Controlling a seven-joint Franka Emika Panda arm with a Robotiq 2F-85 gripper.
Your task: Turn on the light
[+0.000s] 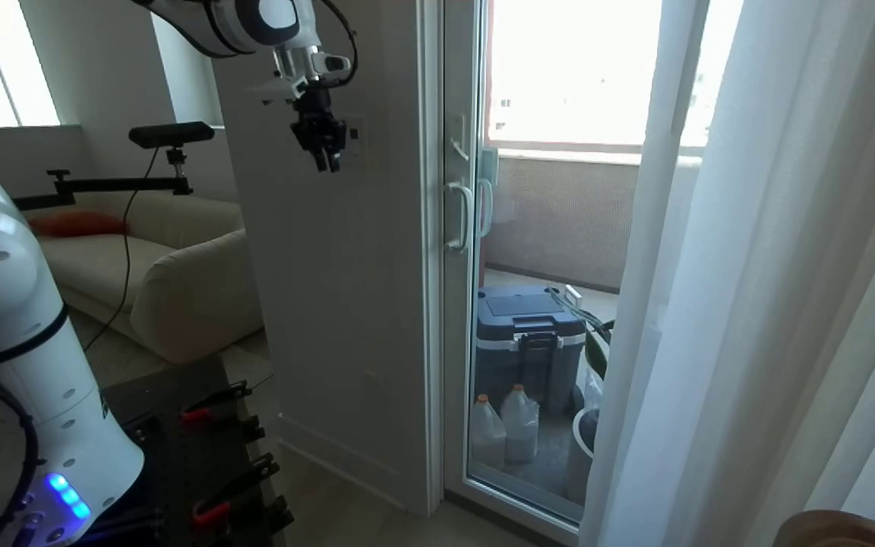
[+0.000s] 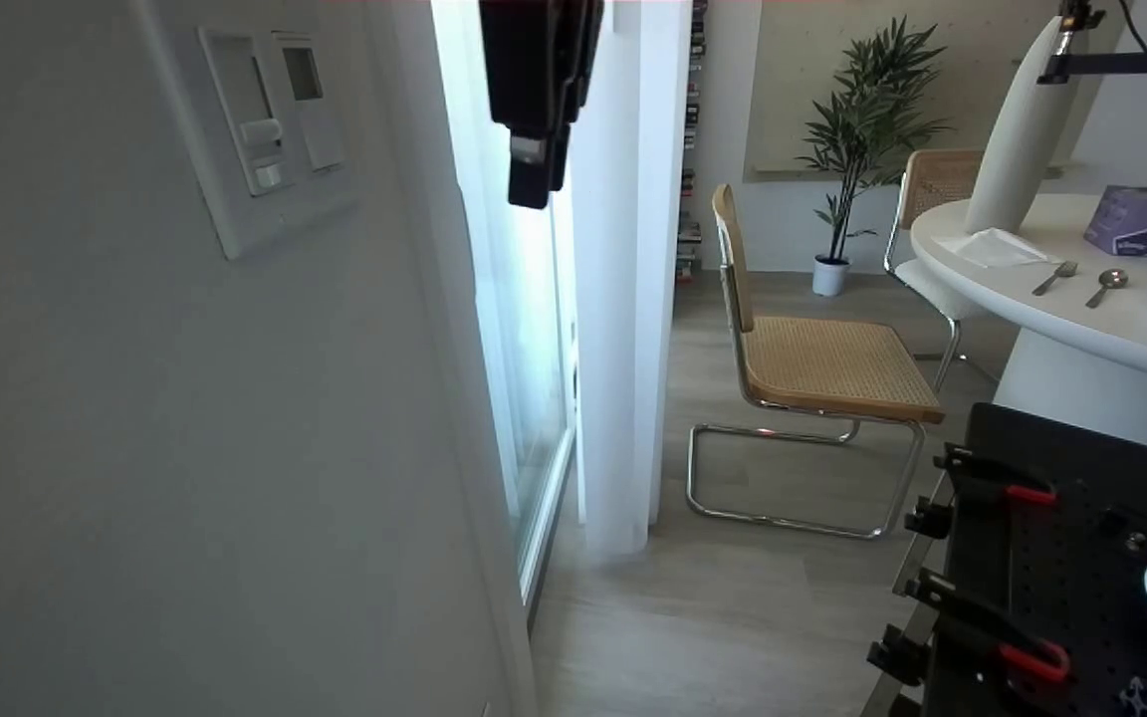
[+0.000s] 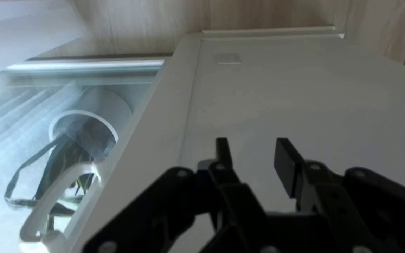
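"Claw first, from the wrist view: how does it stand?"

"Fairly wide. Its two fingers are apart, and pale wall shows through the gap."

"What's alongside?"

"A glass door with a white handle, and a bucket behind the glass."

"And where is the light switch?"

"In an exterior view it's on that wall, just beside the claw as seen from there; the claw points down. To the right, a cooler and two jugs sit behind the glass, and a curtain hangs across part of the door. On the left is a sofa with an orange cushion."

"Does the switch show anywhere else?"

"Yes, larger, in an exterior view: a slider beside a flat paddle. The claw hangs apart from it, tips downward."

"What's past the claw?"

"A cane chair, a potted plant, and a round tabletop with a fork, a spoon and a tissue box on it."
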